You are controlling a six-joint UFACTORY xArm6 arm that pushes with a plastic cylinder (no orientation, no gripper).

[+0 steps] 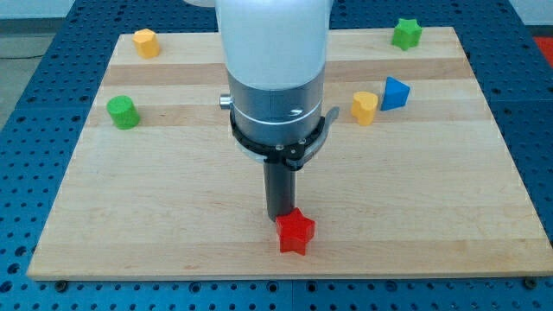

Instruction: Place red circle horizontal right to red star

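1. Camera view, your only angle, shows the wooden board [155, 216] on a blue perforated bench [26, 130].
2. Your arm [275, 78] hangs over the board's middle and blocks part of it.
3. Your arm carries no hand, so nothing spreads, presses together or pinches; it ends in the dark rod [279, 183].
4. My tip [280, 215] sits at the far-left edge of the red star [295, 231]; contact appears likely, but you cannot confirm it.
5. Red star lies near the board's near edge, slightly right of centre.
6. Red circle does not show anywhere.
7. Far left: yellow block [146, 42]. Left: green cylinder [123, 112].
8. Far right: green star [407, 34].
9. Right: a second yellow block [365, 108] just beside the blue block [395, 92], the blue one being farther right.
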